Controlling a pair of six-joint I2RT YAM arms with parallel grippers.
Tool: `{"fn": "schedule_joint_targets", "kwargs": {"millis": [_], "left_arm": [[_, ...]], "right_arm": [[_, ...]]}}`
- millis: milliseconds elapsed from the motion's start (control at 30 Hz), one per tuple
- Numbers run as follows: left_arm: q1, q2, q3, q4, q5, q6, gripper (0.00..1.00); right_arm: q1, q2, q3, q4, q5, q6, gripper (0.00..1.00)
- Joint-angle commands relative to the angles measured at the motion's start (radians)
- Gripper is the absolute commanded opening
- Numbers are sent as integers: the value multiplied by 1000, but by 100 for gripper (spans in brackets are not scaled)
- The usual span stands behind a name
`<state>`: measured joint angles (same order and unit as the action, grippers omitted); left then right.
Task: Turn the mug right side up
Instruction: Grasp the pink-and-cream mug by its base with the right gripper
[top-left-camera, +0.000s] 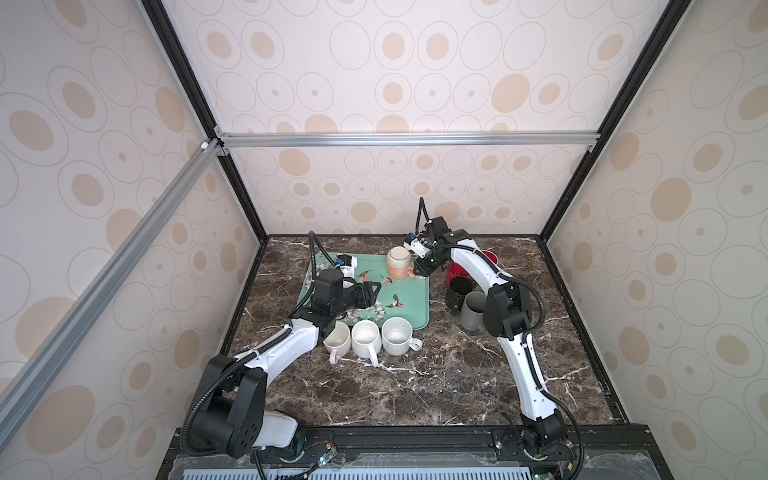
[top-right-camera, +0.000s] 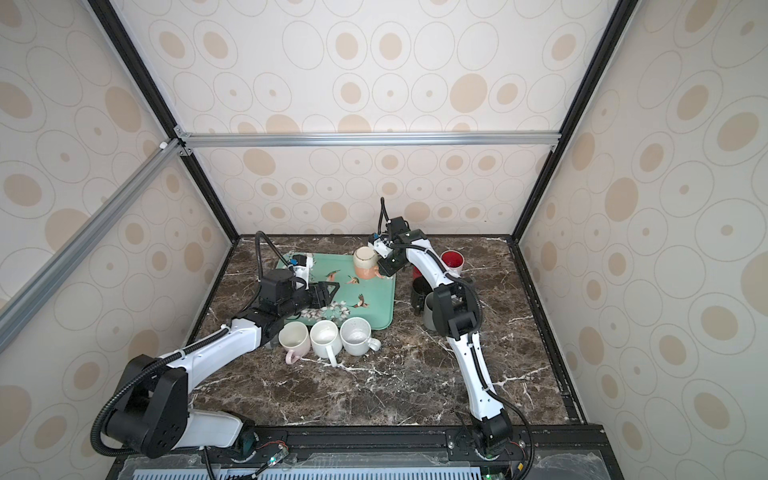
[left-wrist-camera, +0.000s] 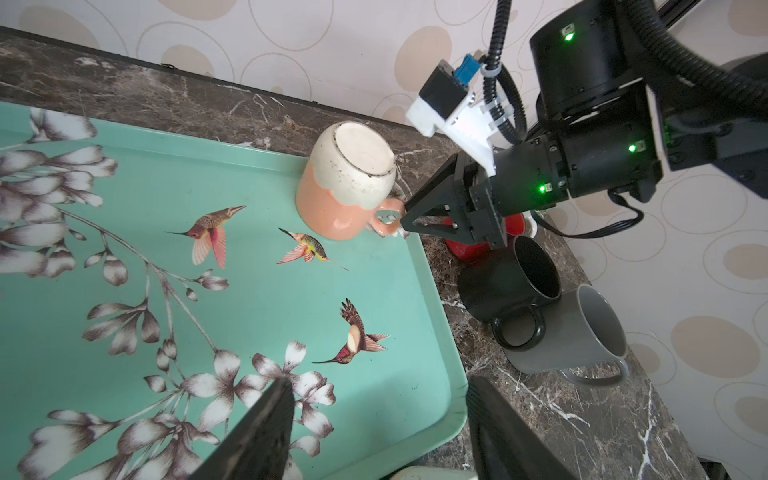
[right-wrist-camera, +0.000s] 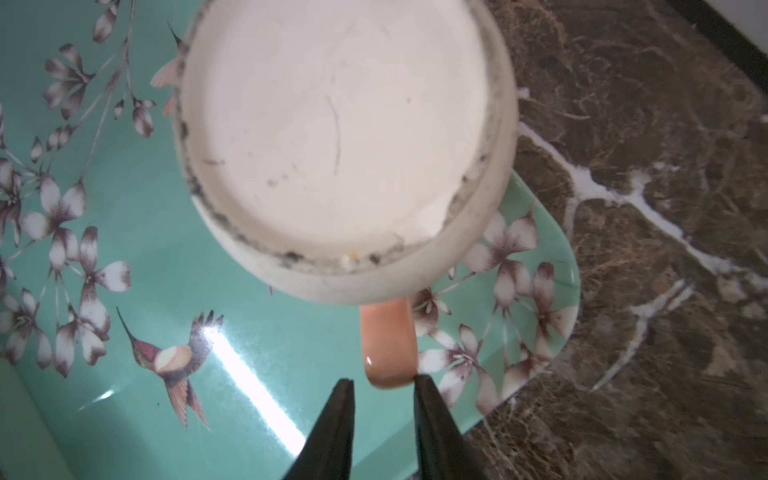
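Inverted mug (right-wrist-camera: 332, 124) on tray (left-wrist-camera: 249, 316) corner, handle (right-wrist-camera: 388, 340) between narrowed jaws of right gripper (right-wrist-camera: 383, 380), hold unclear; left gripper (left-wrist-camera: 380, 382) wide apart, empty; black mug (left-wrist-camera: 498, 286), grey mug (left-wrist-camera: 569, 336), red mug (left-wrist-camera: 469, 247) crowding alongside.

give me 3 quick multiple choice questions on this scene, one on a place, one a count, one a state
1. Where does the peach mug stand?
A) at the tray's middle
B) at the tray's far right corner
C) at the tray's near left corner

2. How many pale mugs line the tray's near edge?
A) three
B) one
C) five

3. How is the peach mug set?
A) upright
B) on its side
C) upside down

Answers:
1 B, both top views show it on the teal at that corner.
2 A, three stand side by side there.
3 C, its flat base faces up.
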<state>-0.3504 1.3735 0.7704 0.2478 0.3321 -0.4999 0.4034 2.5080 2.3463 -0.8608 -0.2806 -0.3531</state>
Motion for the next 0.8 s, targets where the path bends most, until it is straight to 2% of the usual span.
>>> {"fn": "schedule_joint_targets", "kwargs": {"millis": [0,167,367,633,767], "left_arm": [[8,-33,-14,-8,-10,6,67],[13,-64,-38,-15,-16,9,67],[20,-90,-51,-21,-20,14,67],[23,-97,-54,-17,-13,12,67],[27,-99,-55,-19,-17,21,67]], "right_arm": [[26,-32,-40,7,22,-16,22],[54,-58,-94,14,49,-11,17],[80,-140,-215,79,73,15,15],[86,-227,-376,284,189,135,41],[84,-195,-356,312,170,136,46]]}}
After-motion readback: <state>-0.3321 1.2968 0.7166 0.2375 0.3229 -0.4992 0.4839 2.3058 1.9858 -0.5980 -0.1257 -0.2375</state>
